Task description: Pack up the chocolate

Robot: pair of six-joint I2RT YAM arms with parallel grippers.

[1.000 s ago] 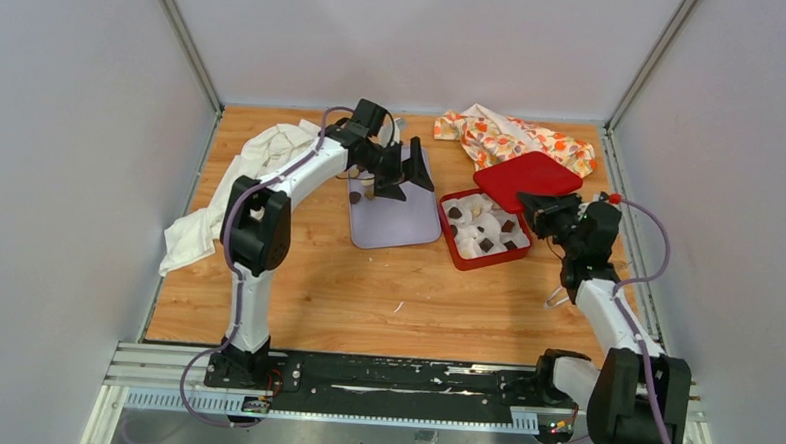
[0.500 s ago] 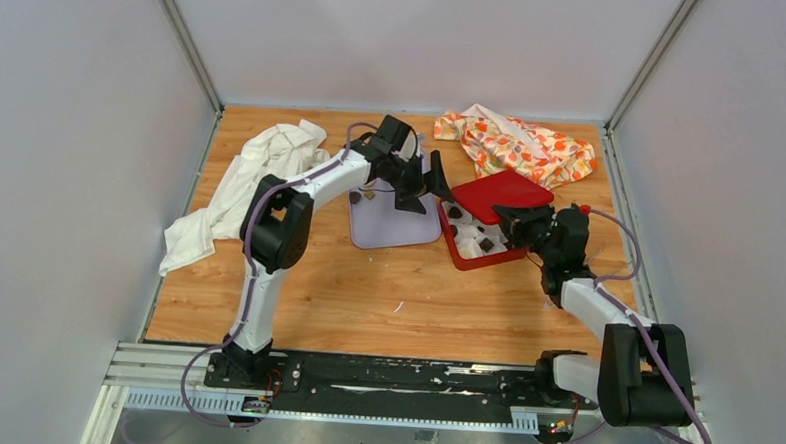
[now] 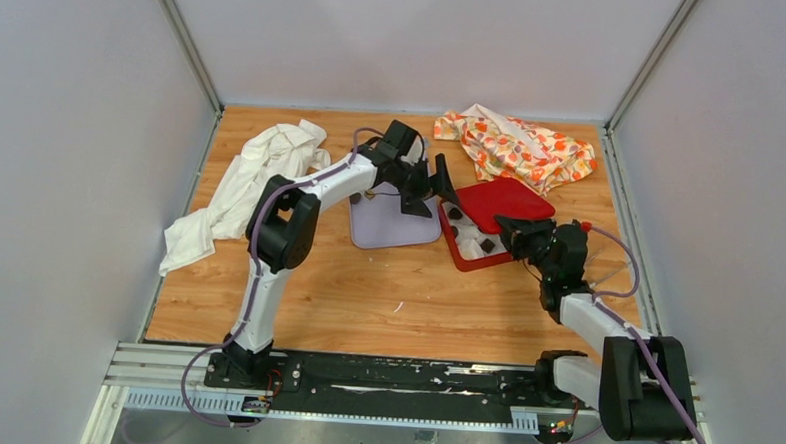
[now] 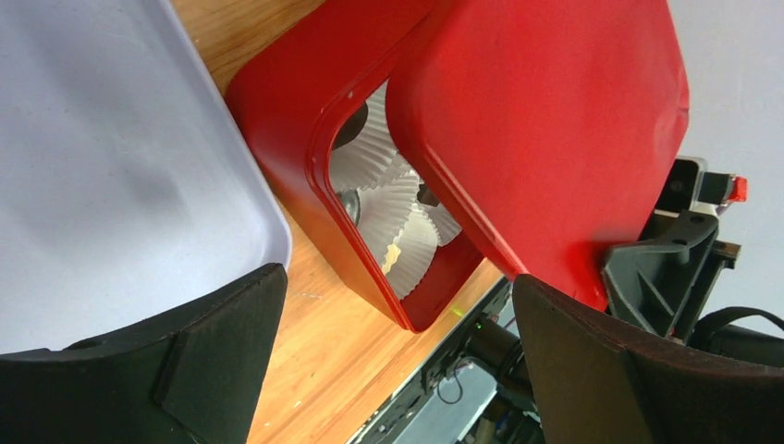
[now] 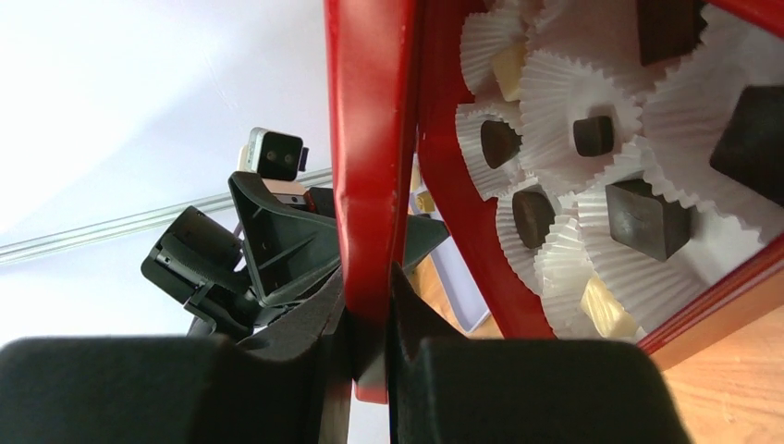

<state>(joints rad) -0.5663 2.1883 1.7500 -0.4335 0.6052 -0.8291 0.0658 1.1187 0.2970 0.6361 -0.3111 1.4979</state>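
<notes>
The red box point(image 3: 465, 253) holds white paper cups with chocolate pieces point(image 3: 486, 244). In the right wrist view the pieces are mostly dark brown blocks point(image 5: 647, 217) and rounds point(image 5: 499, 143), with some cream ones. My right gripper point(image 3: 517, 229) is shut on the edge of the red lid point(image 3: 500, 200) and holds it tilted over the box's far right part. That grip shows in the right wrist view point(image 5: 370, 319), on the lid's edge point(image 5: 370, 139). My left gripper point(image 3: 429, 187) is open and empty beside the box's left wall point(image 4: 287, 102), with the lid point(image 4: 545, 120) above the cups point(image 4: 388, 203).
A lavender tray point(image 3: 394, 227) lies just left of the box, under the left arm; it also shows in the left wrist view point(image 4: 111, 166). A white cloth point(image 3: 262, 161) lies at the far left. A flower-patterned cloth point(image 3: 518, 142) lies behind the box.
My right gripper has carried the lid left and forward until it hangs over the far right part of the box. My left gripper has moved right from above the tray to the box's left side.
</notes>
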